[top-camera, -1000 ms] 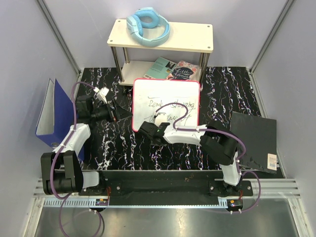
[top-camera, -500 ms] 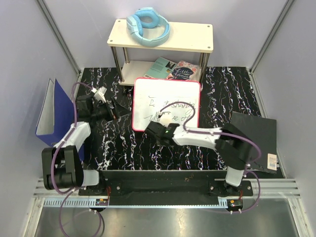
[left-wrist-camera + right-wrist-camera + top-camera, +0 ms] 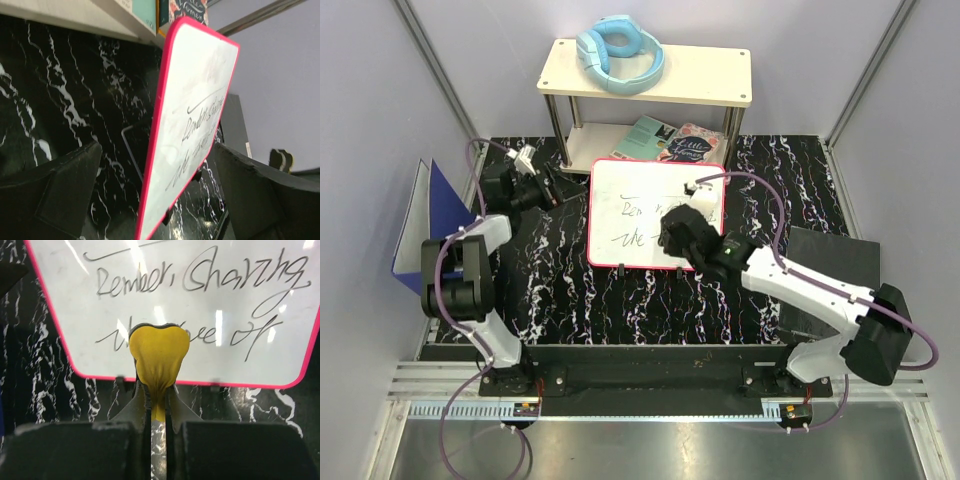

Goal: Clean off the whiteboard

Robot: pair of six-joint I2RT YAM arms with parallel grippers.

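Note:
The whiteboard (image 3: 645, 200), white with a red-pink rim, stands on the black marbled table and bears two lines of black handwriting. My right gripper (image 3: 672, 222) hovers over its lower middle, shut on a yellow cloth (image 3: 159, 356). The cloth is held in front of the lower line of writing, just above the bottom rim, and my right gripper (image 3: 158, 390) pinches its tail. My left gripper (image 3: 558, 186) is at the board's upper left edge. In the left wrist view the board (image 3: 195, 115) stands edge-on between my open left gripper's (image 3: 157, 147) wide-spread fingers (image 3: 70, 185), not touching them.
A cream shelf (image 3: 720, 70) on metal legs stands behind the board with blue headphones (image 3: 620, 52) on top and books (image 3: 675, 142) beneath. A blue binder (image 3: 430, 225) stands at the left. A black folder (image 3: 835, 285) lies at the right.
My right arm has swung from the board's lower left corner up and right toward its lower middle. My left gripper has moved up toward the board's upper left edge.

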